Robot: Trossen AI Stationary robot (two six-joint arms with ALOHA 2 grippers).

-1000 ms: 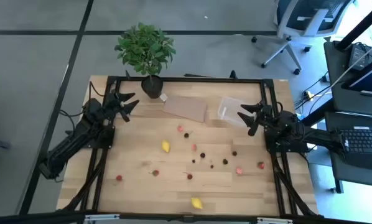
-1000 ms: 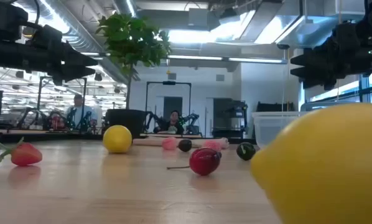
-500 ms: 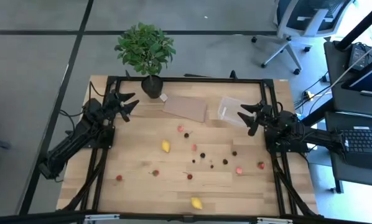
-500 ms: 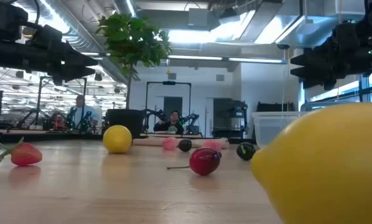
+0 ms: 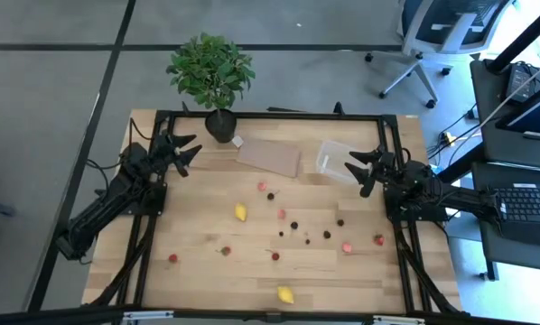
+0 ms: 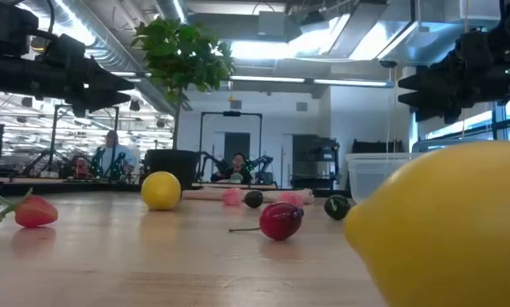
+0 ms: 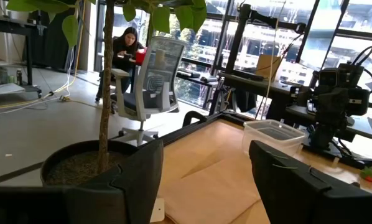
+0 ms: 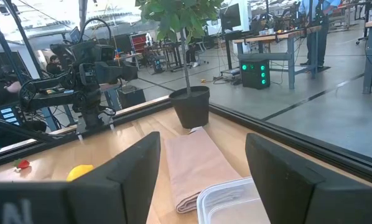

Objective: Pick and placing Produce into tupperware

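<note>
The produce lies scattered on the wooden table: a yellow lemon (image 5: 241,212) near the middle, another lemon (image 5: 286,294) by the near edge, red berries (image 5: 347,246) and dark cherries (image 5: 326,235) between them. The clear tupperware (image 5: 334,159) rests on its base at the far right, also in the right wrist view (image 8: 236,199) and the left wrist view (image 7: 275,135). My left gripper (image 5: 187,150) hovers open at the far left, beside the plant pot. My right gripper (image 5: 356,170) hovers open at the right, just by the tupperware.
A potted plant (image 5: 212,77) stands at the far edge, left of centre. A flat brown sheet (image 5: 270,156) lies between the pot and the tupperware. A black frame (image 5: 270,116) borders the table. An office chair and desks stand beyond the far-right corner.
</note>
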